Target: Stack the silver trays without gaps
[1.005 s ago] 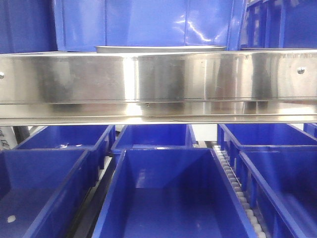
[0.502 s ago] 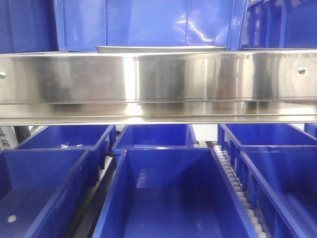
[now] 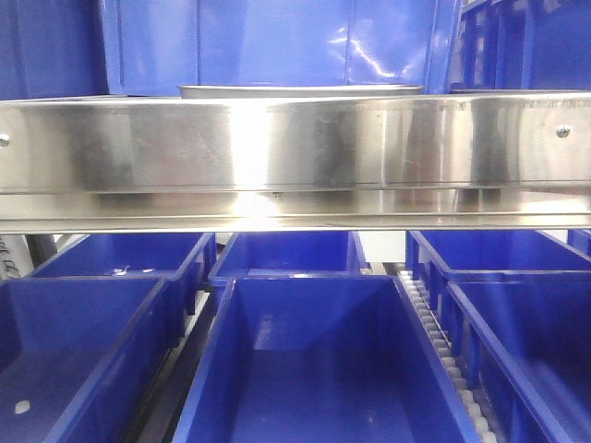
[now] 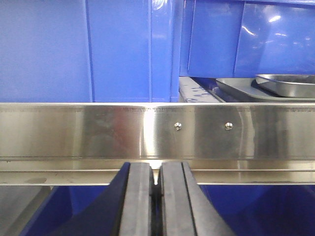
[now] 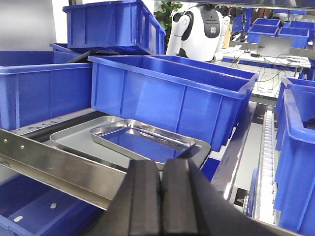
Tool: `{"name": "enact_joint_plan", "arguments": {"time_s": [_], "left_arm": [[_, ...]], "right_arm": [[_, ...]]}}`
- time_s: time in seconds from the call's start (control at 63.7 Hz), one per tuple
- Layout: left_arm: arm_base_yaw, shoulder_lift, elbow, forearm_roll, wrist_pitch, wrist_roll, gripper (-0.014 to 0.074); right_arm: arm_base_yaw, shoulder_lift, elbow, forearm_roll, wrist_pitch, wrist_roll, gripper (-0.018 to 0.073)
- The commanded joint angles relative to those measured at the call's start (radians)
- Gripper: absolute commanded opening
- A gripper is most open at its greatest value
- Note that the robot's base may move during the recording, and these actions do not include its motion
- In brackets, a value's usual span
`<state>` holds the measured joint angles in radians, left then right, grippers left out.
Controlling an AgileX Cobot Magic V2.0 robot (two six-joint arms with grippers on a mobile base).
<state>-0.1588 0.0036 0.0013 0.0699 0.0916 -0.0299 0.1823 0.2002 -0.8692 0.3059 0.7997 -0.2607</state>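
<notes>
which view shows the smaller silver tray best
The right wrist view: the smaller silver tray lies whole inside the larger tray, seen from above. The left wrist view catches only its edge at far right. The front view shows just a thin rim above the steel band.

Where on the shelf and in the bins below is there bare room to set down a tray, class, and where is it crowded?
Free: the bare floor of the centre blue bin below the steel band. The larger tray shows only a bare margin around the smaller tray lying in it. Crowded: the big blue bin stands close behind both trays.
</notes>
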Motion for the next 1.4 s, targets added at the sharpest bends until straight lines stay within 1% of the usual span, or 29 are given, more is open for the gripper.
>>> {"name": "enact_joint_plan", "arguments": {"time_s": [0.0,0.534,0.644,0.675,0.753,0.832,0.973,1.052,1.162,1.271,1.381], "left_arm": [[0.002,-0.004,-0.001,-0.006,-0.012,0.001,0.0013],[0.002,-0.004,-0.001,-0.006,-0.012,0.001,0.0013],[0.002,-0.004,-0.001,-0.006,-0.012,0.001,0.0013],[0.002,-0.004,-0.001,-0.006,-0.012,0.001,0.0013],[0.002,-0.004,-0.001,-0.006,-0.012,0.001,0.0013],[0.002,-0.004,-0.001,-0.006,-0.012,0.001,0.0013],[0.002,-0.004,-0.001,-0.006,-0.012,0.001,0.0013],[0.002,-0.004,-0.001,-0.006,-0.012,0.001,0.0013],[0.002,-0.004,-0.001,-0.006,-0.012,0.001,0.0013],[0.002,-0.004,-0.001,-0.006,-0.012,0.001,0.0013],[0.002,-0.004,-0.001,-0.006,-0.012,0.001,0.0013]], "right_arm": [[-0.001,-0.004,0.000,-0.004,-0.019,-0.003,-0.0078],[-0.001,-0.004,0.002,-0.008,-0.019,-0.003,-0.0078],[-0.001,-0.006,0.002,-0.023,-0.060,-0.003,-0.0078],[-0.005,-0.006,0.008,-0.040,-0.078,-0.003,-0.0077],[-0.040,-0.007,0.042,-0.083,-0.156,0.031,-0.0076],[-0.100,-0.007,0.104,-0.093,-0.246,0.042,-0.0076],[-0.199,-0.007,0.238,-0.074,-0.336,0.044,-0.0076],[-0.242,-0.007,0.323,-0.068,-0.404,0.044,-0.0076],[-0.267,-0.025,0.463,-0.067,-0.530,0.044,-0.0076],[-0.267,-0.081,0.596,-0.067,-0.657,0.052,-0.0076],[-0.267,-0.144,0.691,-0.067,-0.672,0.061,-0.0076]]}}
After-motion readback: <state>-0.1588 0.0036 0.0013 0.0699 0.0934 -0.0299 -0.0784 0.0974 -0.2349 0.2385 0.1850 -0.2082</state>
